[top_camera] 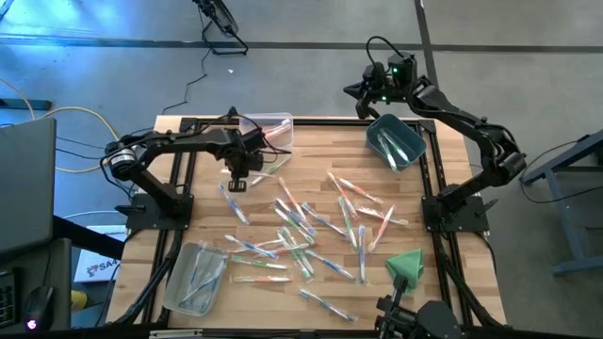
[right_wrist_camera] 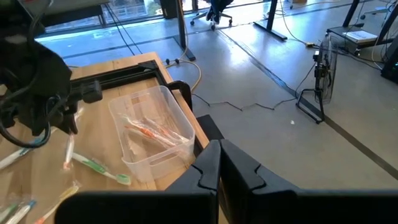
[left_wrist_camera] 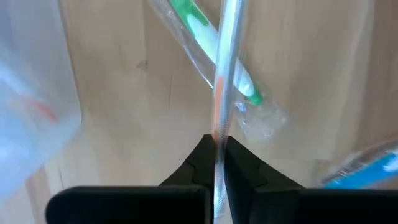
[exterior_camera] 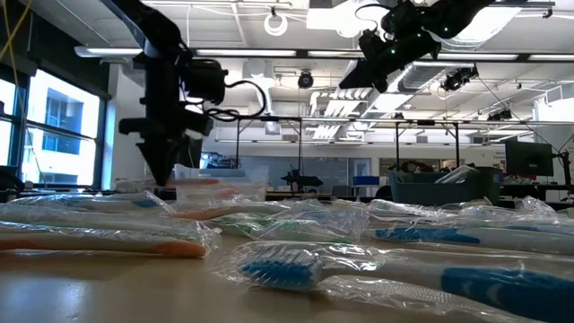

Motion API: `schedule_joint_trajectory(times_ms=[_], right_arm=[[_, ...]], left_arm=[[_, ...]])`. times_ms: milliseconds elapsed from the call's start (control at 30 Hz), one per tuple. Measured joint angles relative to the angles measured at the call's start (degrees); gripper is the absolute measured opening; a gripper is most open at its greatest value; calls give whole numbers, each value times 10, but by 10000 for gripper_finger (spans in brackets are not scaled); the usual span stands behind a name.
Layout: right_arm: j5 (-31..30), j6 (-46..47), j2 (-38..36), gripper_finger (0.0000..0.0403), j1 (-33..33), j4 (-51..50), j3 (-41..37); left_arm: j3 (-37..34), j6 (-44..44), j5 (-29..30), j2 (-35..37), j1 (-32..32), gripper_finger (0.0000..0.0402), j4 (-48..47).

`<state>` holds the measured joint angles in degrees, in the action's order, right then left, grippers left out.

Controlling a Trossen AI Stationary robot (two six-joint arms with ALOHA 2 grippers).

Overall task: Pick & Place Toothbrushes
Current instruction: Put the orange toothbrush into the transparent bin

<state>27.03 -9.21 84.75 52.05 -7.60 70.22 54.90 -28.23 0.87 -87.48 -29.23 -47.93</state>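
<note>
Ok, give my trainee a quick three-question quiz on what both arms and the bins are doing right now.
1. True or false: the left gripper is shut on a toothbrush.
2. Where is the right gripper? A) down among the loose toothbrushes B) raised beyond the table's far edge, near the blue bin C) over the green cloth
3. What lies in the clear bin at the far edge?

Key: 1 true, it is pinched between the fingertips. 2 B, shut and empty. 3 A few toothbrushes with orange accents.
</note>
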Motion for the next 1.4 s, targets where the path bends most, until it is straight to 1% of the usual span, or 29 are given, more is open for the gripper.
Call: schedule_joint_trajectory(times_ms=[200,333,400,567,667,833,1100,1333,1400], right_arm=[[-1,0,0,2,0,0,0],[-1,0,0,2,1,0,0],[-1,0,0,2,1,0,0],[-1,-1,0,2,1,0,0],[-1,-1,0,2,1,0,0],[-1,-2,0,2,1,0,0],[-1,-2,0,2,1,0,0],[-1,-2,0,2,1,0,0],[-1,-1,0,2,1,0,0]], left_arm=[[75,18,31,0,0,11,-57],[129,40,70,1,-1,11,-65],[158,61,80,1,-11,11,-63],[211,123,83,2,-46,11,-35],[232,142,67,2,-71,11,3],[232,164,24,2,-99,12,90],[224,176,23,2,-114,12,152],[140,200,29,2,-114,12,238],[113,215,49,2,-113,12,261]])
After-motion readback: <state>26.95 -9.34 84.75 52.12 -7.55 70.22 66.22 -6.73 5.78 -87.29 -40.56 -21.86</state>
